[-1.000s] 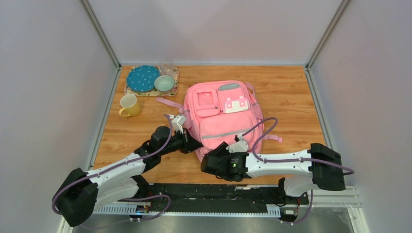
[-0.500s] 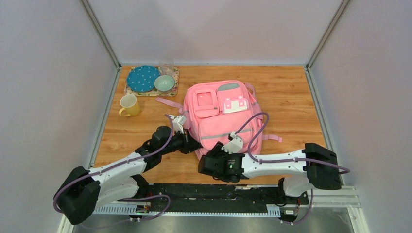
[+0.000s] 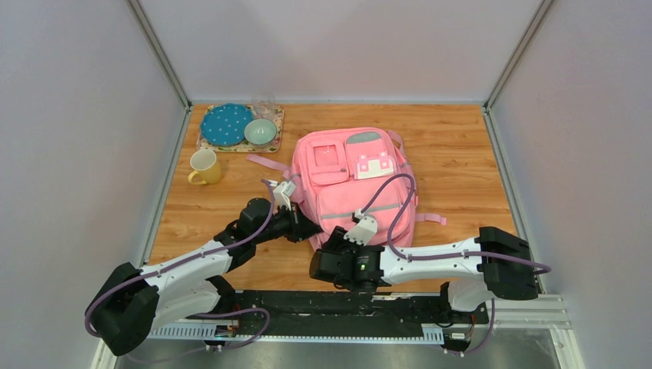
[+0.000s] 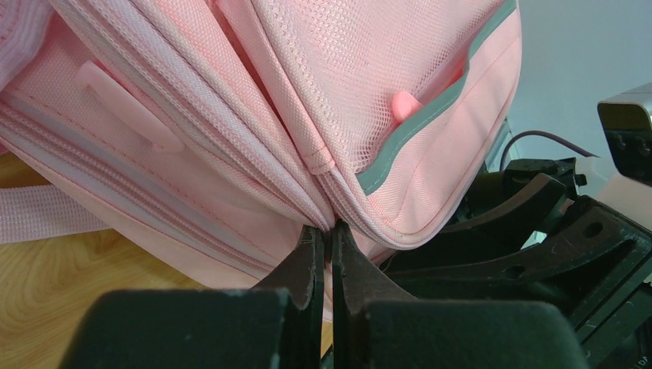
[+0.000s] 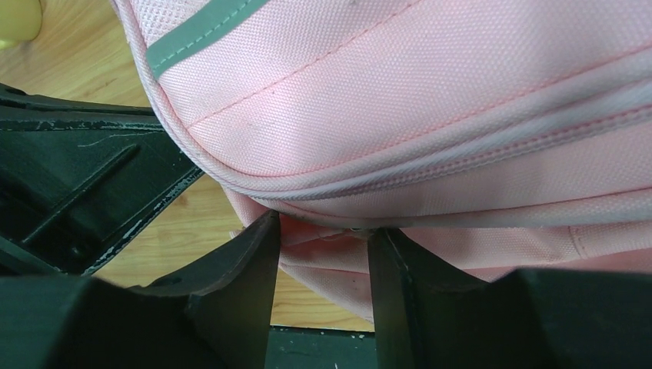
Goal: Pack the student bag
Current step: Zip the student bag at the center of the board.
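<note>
The student bag point(image 3: 354, 181), a pink backpack with grey strips, lies flat mid-table. My left gripper point(image 3: 306, 229) is at its near left corner. In the left wrist view that gripper point(image 4: 328, 231) is shut on a seam fold of the student bag point(image 4: 369, 92), between two zip lines. My right gripper point(image 3: 321, 247) sits just in front of the same corner. In the right wrist view it point(image 5: 324, 228) stands open, its fingertips either side of a loose fold under the bag's point(image 5: 430, 100) bottom edge. What lies inside the bag is hidden.
A tray point(image 3: 275, 146) at the back left carries a blue dotted plate point(image 3: 226, 124), a green bowl point(image 3: 261, 131) and a clear glass point(image 3: 265, 106). A yellow mug point(image 3: 204, 166) stands near it. Pink straps point(image 3: 265, 163) trail left and right of the bag. Walls close three sides.
My right arm has turned its gripper almost on the spot, and its jaws have widened a little. The left gripper has kept its pinch and its place.
</note>
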`<state>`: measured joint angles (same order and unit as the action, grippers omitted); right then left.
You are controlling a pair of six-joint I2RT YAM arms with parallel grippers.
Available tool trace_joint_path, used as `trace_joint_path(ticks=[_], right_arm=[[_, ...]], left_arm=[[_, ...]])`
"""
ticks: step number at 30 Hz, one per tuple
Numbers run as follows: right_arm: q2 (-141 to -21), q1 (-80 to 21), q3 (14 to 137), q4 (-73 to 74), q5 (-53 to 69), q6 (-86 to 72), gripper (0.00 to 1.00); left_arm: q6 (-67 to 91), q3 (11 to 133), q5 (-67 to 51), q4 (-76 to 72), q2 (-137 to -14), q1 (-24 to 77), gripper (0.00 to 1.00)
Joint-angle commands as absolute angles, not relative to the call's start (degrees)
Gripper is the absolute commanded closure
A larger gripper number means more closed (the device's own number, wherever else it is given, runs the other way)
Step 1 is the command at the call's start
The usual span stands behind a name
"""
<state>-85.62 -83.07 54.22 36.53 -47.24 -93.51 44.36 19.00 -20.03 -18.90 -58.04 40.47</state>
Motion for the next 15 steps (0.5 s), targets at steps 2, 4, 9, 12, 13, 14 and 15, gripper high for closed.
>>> trace_joint_path(ticks=[2,4,9,12,13,14,15], right_arm=[[-85.17,-83.15,55.02,32.25,-52.72,-97.72,0.55],[-84.90,-82.36,54.85,34.54,-53.09,-101.59,0.54],[-82.97,-80.34,52.83,34.54,-50.98,-106.34,0.46],[-82.53,-78.93,51.95,33.66,-48.44,-107.13,0.56],[-82.44,-78.66,51.86,33.66,-48.08,-107.31,0.59],[-82.44,-78.75,51.77,33.75,-47.99,-107.23,0.63],[-82.44,-78.66,51.77,33.92,-47.73,-107.05,0.69]], left_arm=[[46.05,22.76,-29.27,-26.28,-57.13,42.10,1.00],[46.40,22.41,-29.44,-26.37,-56.87,42.01,1.00],[47.37,21.27,-29.53,-27.24,-56.16,42.10,1.00],[47.55,20.92,-29.62,-27.33,-55.90,42.10,1.00],[47.64,21.01,-29.62,-27.51,-55.81,42.19,1.00],[47.64,20.92,-29.71,-27.60,-55.81,42.10,1.00],[47.64,21.00,-29.71,-27.51,-55.81,42.10,1.00]])
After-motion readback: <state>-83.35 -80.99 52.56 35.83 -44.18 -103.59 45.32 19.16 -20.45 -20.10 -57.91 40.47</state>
